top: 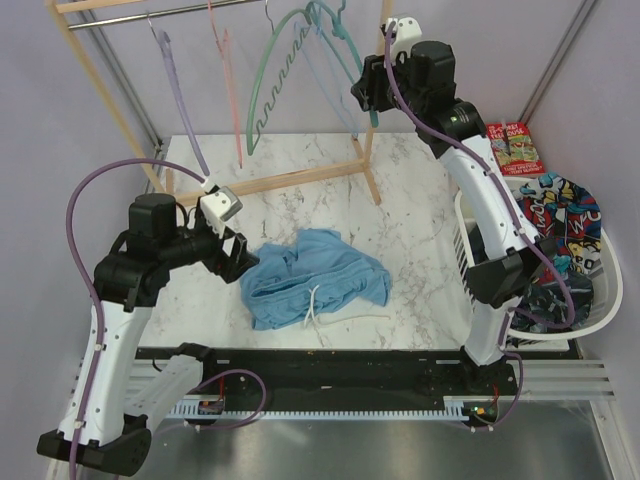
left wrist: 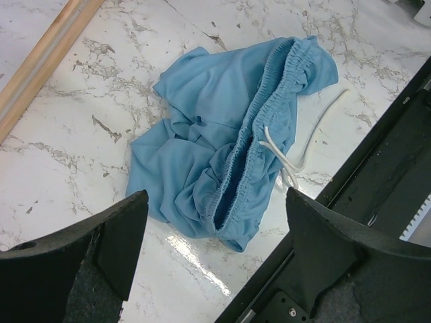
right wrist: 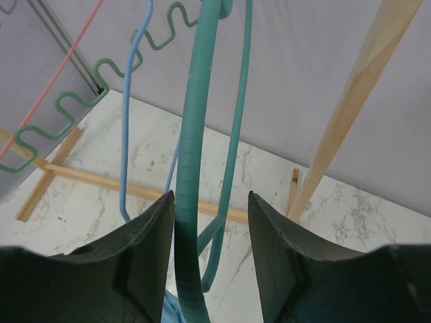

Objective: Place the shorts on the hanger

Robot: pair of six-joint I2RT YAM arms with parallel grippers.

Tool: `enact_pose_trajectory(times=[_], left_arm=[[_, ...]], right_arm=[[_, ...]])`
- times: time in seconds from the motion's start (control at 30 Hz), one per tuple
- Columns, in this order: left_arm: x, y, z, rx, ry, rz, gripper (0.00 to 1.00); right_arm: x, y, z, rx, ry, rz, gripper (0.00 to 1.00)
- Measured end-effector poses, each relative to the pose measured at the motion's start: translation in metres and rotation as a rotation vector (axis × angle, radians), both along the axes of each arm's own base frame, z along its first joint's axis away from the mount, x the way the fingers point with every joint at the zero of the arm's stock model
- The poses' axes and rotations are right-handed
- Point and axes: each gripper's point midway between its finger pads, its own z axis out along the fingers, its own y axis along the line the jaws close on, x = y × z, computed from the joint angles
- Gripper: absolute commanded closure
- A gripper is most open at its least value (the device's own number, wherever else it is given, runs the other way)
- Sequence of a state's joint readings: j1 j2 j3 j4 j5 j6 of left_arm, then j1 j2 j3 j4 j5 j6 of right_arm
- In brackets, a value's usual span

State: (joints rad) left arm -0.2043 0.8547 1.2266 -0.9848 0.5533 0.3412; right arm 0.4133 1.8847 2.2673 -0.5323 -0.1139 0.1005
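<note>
The light blue shorts (top: 315, 275) lie crumpled on the marble table with the white drawstring toward the near edge; the left wrist view shows the shorts (left wrist: 229, 128) with the elastic waist gaping. My left gripper (top: 238, 258) hovers open just left of them, nothing between its fingers (left wrist: 121, 229). The teal hanger (top: 350, 55) hangs from the rack rail at the back. My right gripper (top: 372, 95) is raised to it. In the right wrist view the hanger's thick arm (right wrist: 192, 134) runs between the jaws of the right gripper (right wrist: 210, 202), against the left finger, with a gap to the right finger.
On the wooden rack (top: 290, 180) hang a green wavy hanger (top: 265, 90), a pink one (top: 228, 70) and a purple one (top: 180, 90). A thin pale blue hanger (right wrist: 128, 134) hangs beside the teal one. A white basket (top: 600, 300) of cartoon-print clothes stands right.
</note>
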Motion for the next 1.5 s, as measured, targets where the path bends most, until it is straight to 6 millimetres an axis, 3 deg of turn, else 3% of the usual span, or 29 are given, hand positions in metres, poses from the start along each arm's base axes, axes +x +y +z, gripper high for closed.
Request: enact_pose_trajectory(times=[0.13, 0.2, 0.33, 0.4, 0.47, 0.63, 0.9, 1.1, 1.37, 1.5], left_arm=[[0.000, 0.000, -0.003, 0.002, 0.008, 0.001, 0.11], [0.000, 0.000, -0.003, 0.002, 0.009, 0.001, 0.11], [0.000, 0.000, -0.004, 0.002, 0.010, 0.001, 0.11], [0.000, 0.000, -0.004, 0.003, 0.010, 0.001, 0.11], [0.000, 0.000, -0.004, 0.003, 0.011, 0.001, 0.11], [0.001, 0.000, -0.005, 0.004, 0.018, 0.000, 0.11], [0.004, -0.001, -0.011, 0.009, 0.039, 0.000, 0.10], [0.004, -0.001, -0.017, 0.012, 0.053, 0.001, 0.10], [0.007, -0.001, -0.018, 0.012, 0.054, 0.000, 0.09], [0.008, -0.002, -0.020, 0.014, 0.062, 0.001, 0.06]], right_arm=[[0.008, 0.001, -0.013, -0.018, 0.015, -0.009, 0.44], [0.012, 0.003, -0.020, -0.029, 0.025, -0.006, 0.49], [0.020, 0.006, -0.030, -0.045, 0.030, -0.001, 0.77], [0.023, 0.007, -0.032, -0.052, 0.024, 0.000, 0.84], [0.025, 0.007, -0.034, -0.058, 0.017, -0.002, 1.00], [0.031, 0.008, -0.029, -0.058, -0.026, -0.005, 1.00], [0.044, 0.007, -0.040, -0.050, -0.094, -0.041, 1.00], [0.037, 0.002, -0.038, -0.032, -0.141, -0.056, 1.00], [0.019, -0.003, 0.004, 0.009, -0.278, -0.058, 1.00], [0.017, -0.002, 0.005, -0.006, -0.291, -0.053, 1.00]])
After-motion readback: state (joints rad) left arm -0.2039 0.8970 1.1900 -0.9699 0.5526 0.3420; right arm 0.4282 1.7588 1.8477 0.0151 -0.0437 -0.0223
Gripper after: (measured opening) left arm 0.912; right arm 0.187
